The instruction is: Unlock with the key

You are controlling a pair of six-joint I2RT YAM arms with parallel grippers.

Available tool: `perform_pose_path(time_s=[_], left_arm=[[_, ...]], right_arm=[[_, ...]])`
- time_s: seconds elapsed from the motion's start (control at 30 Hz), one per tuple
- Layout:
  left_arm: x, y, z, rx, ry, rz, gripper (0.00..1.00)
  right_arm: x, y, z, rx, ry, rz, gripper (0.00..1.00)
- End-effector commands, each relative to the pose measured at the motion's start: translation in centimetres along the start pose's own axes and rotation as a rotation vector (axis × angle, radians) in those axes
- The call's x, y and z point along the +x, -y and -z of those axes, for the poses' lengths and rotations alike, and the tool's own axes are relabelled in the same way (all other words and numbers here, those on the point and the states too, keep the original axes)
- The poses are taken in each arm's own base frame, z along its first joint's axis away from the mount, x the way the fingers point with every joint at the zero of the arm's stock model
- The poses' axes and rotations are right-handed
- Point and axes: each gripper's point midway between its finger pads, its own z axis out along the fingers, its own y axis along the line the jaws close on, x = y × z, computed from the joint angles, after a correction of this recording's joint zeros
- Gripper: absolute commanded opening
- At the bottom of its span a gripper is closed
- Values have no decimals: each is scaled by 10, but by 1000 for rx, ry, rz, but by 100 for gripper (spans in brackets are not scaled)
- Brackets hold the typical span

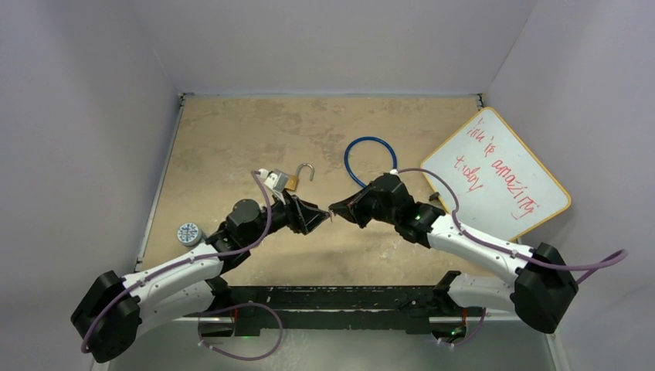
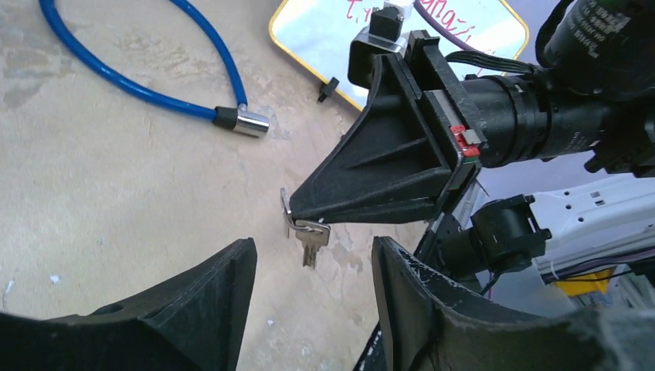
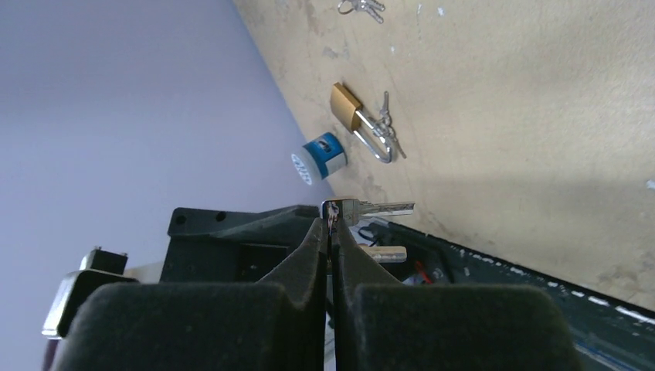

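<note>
My right gripper (image 3: 333, 222) pinches the key (image 3: 378, 207).
Its fingers (image 3: 305, 259) are shut tight on its head, blade poking out. My left gripper (image 2: 313, 246) is about half open and empty. The padlock (image 1: 290, 182), I think, lies near my left gripper.

We note white link shells and black joint housings on the left arm (image 1: 174, 274) and right arm (image 1: 483, 247); a purple cable (image 1: 269, 205) runs along each. The right gripper (image 2: 287, 216) has black, ribbed, triangular fingers (image 2: 386, 162) and a red tab (image 2: 463, 139) at its mount
</note>
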Motion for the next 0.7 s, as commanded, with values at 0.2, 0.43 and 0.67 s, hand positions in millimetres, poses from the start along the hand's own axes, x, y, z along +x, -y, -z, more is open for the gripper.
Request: perform_pose_path(time_s=[0.2, 0.43, 0.67], left_arm=[[8, 12, -19, 112, 11, -118, 53], [9, 19, -21, 157, 16, -125, 37], [18, 21, -25, 178, -17, -124, 31]], right_arm=[[3, -25, 19, -86, 0, -141, 0], [5, -21, 18, -85, -13, -164, 0], [6, -23, 21, -95, -21, -180, 0]])
